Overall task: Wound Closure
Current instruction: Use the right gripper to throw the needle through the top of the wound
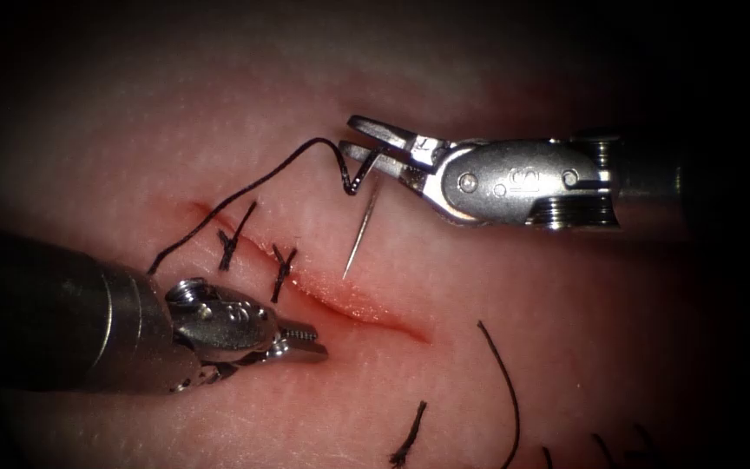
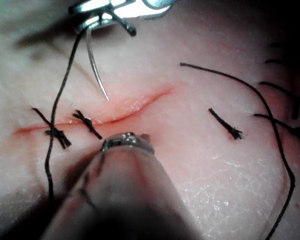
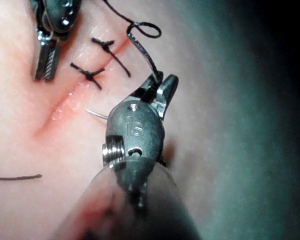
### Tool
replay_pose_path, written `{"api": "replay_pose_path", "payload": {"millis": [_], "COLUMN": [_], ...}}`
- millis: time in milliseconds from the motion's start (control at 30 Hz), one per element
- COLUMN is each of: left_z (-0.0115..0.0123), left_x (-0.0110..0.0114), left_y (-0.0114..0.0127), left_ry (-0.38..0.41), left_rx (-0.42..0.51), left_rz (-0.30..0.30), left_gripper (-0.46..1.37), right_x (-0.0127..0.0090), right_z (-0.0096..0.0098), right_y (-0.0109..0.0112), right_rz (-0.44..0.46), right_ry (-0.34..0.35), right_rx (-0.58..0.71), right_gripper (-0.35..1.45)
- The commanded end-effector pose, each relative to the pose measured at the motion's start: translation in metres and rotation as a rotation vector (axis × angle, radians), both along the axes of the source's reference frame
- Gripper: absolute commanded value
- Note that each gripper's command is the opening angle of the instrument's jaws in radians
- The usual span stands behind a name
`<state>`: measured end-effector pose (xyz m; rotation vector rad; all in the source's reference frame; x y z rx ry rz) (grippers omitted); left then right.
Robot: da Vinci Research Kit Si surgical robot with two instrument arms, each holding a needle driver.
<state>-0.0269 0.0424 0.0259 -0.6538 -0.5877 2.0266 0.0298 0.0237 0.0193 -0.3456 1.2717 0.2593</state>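
Short cut end [image 1: 410,434]: frayed, lying flat on the tissue [image 1: 566,287], right of the cut [image 1: 375,314].
Long cut end [image 1: 503,382]: curved strand, just beside the short one.
Red fluid [image 1: 340,300]: lining the cut.

The tissue [image 1: 566,295] carried everything: a red-edged cut [image 1: 349,304] crossed by 2 knotted stitches [image 1: 232,239], with several loose cut ends of thread [image 1: 501,391] lying right of it.

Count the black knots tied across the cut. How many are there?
2. Both black thread stitches cross the red cut in the pale pork tissue at its left end: one knotted stitch further left, the other just right of it.
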Motion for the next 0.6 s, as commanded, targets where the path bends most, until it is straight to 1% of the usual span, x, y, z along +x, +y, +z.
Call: {"api": "replay_pose_path", "payload": {"millis": [33, 167, 333, 433, 600], "left_z": [0.0002, 0.0009, 0.0018, 0.002, 0.0018], "left_x": [0.0, 0.0001, 0.0002, 0.0003, 0.0002], "left_y": [0.0001, 0.0001, -0.0003, -0.0006, -0.0007], "left_ry": [-0.001, -0.003, -0.004, -0.004, -0.004], "left_rx": [-0.001, -0.009, -0.012, -0.015, -0.015], "left_rz": [0.001, 0.008, -0.001, -0.001, -0.001], "left_gripper": [0.03, 0.02, -0.06, -0.11, -0.1], "right_x": [0.0001, 0.0003, 0.0003, 0.0003, 0.0004], "right_z": [-0.0001, -0.0003, -0.0002, -0.0001, 0.0], "right_y": [0.0001, 0.0, -0.0003, -0.0004, -0.0004], "right_rz": [0.001, -0.011, -0.028, -0.035, -0.039], "right_ry": [-0.005, -0.023, -0.041, -0.05, -0.057], "right_rx": [-0.018, -0.06, -0.089, -0.104, -0.121], "right_gripper": [-0.35, -0.35, -0.35, -0.35, -0.35]}}
